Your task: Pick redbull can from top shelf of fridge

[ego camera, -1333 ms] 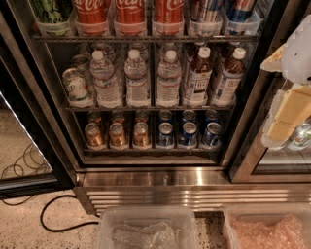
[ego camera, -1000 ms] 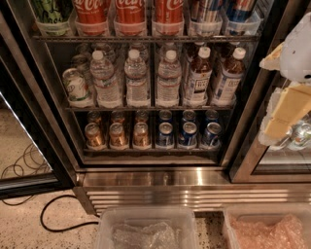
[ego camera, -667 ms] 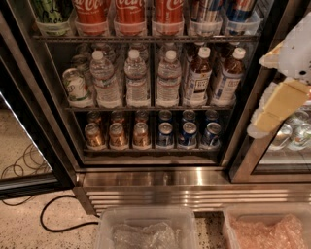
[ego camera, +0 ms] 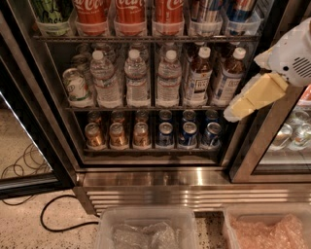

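Observation:
The fridge stands open in front of me, with a black frame and a ribbed steel base. Its top shelf runs along the upper edge of the view and holds cans in clear trays. Two slim blue and silver redbull cans stand at the right end of it, their tops cut off by the frame edge. Red Coca-Cola cans stand to their left. My gripper, pale yellow on a white wrist, hangs at the right by the fridge's right post, below and right of the redbull cans and clear of them.
Water bottles fill the middle rack, with short gold cans and blue cans on the bottom rack. Two clear plastic bins sit on the floor in front. A black cable lies at the left. A second cooler stands at the right.
My gripper has moved left, further in front of the fridge's right post. The cans and bottles have not moved.

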